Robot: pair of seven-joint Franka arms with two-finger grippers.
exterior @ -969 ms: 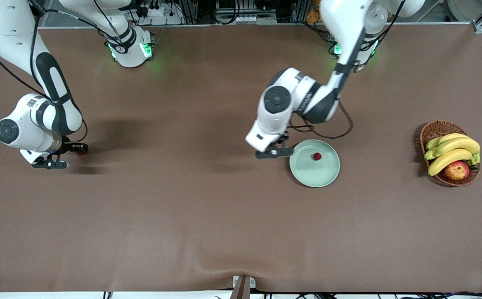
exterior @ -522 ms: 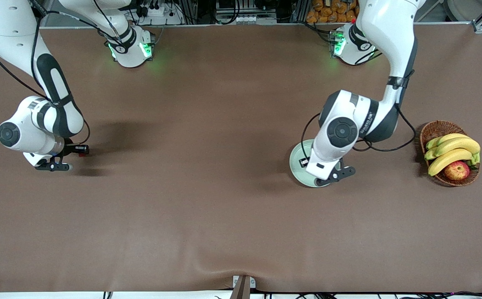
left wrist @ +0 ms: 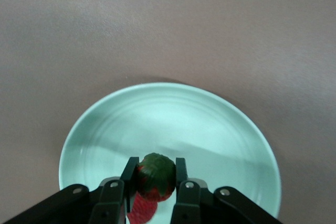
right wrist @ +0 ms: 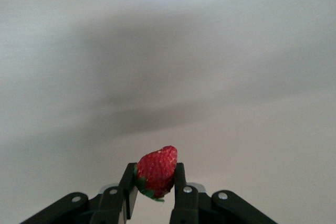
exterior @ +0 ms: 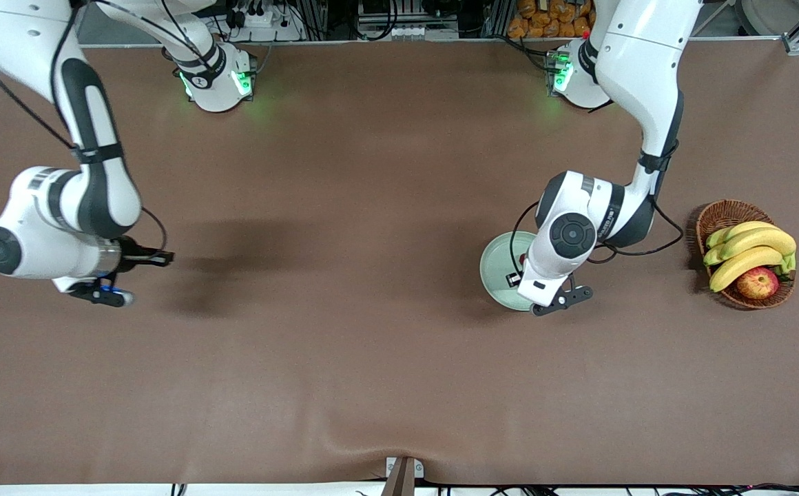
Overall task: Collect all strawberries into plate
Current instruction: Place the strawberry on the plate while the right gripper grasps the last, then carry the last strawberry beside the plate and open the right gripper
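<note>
A: Over the plate point(left wrist: 100, 129), what's my left gripper point(left wrist: 153, 184) got?
B: Clamped on a berry point(left wrist: 156, 176); another berry point(left wrist: 142, 209) sits half hidden beneath.
A: And lower centre of my right wrist view?
B: My right gripper point(right wrist: 155, 187) pinches a third berry point(right wrist: 156, 170) above bare table point(exterior: 344, 207).

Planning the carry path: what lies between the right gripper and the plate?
Bare brown table only, per the front view, from the right gripper to the plate.
</note>
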